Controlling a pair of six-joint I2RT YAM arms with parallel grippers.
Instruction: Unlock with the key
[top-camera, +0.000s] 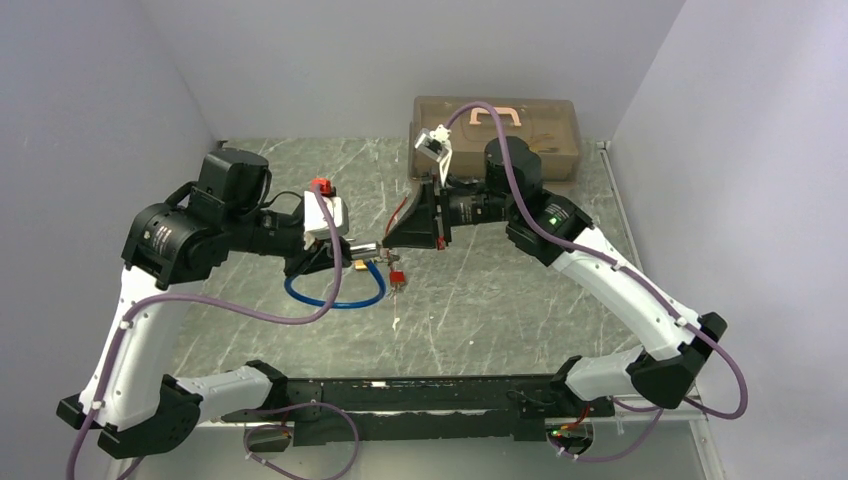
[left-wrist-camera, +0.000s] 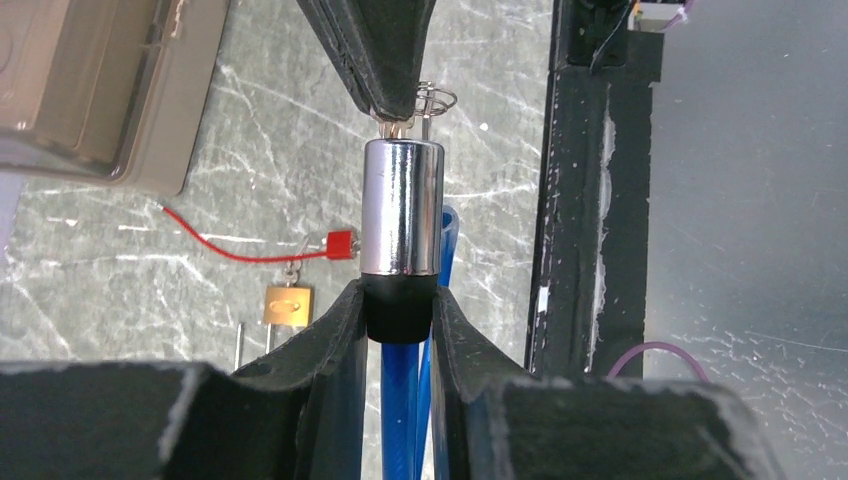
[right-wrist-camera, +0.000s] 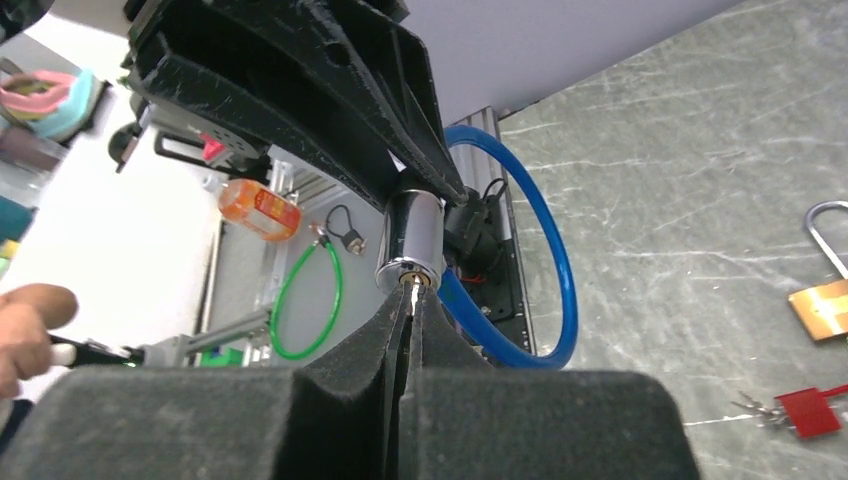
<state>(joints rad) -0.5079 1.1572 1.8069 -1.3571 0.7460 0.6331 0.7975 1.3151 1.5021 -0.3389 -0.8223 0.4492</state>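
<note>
Two grips matter: left gripper (left-wrist-camera: 398, 300) clamps the lock cylinder (left-wrist-camera: 402, 205), right gripper (right-wrist-camera: 410, 305) pinches the key (right-wrist-camera: 411, 286) (seated in its face); twist squarely, without sideways pull.

Two grippers: the left gripper (left-wrist-camera: 400, 305) and the right gripper (right-wrist-camera: 410, 305). One blue cable lock (left-wrist-camera: 402, 205). One key (left-wrist-camera: 394, 128). One brass padlock (left-wrist-camera: 288, 305). One red cable lock with one red wire (left-wrist-camera: 250, 258). One brown box (top-camera: 545, 130).

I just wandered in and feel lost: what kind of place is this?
Likely a robotics lab test booth: two robot arms fixed to a marble-patterned table, plain white walls boxing it in, and practice locks, a blue cable lock and a brass padlock.
</note>
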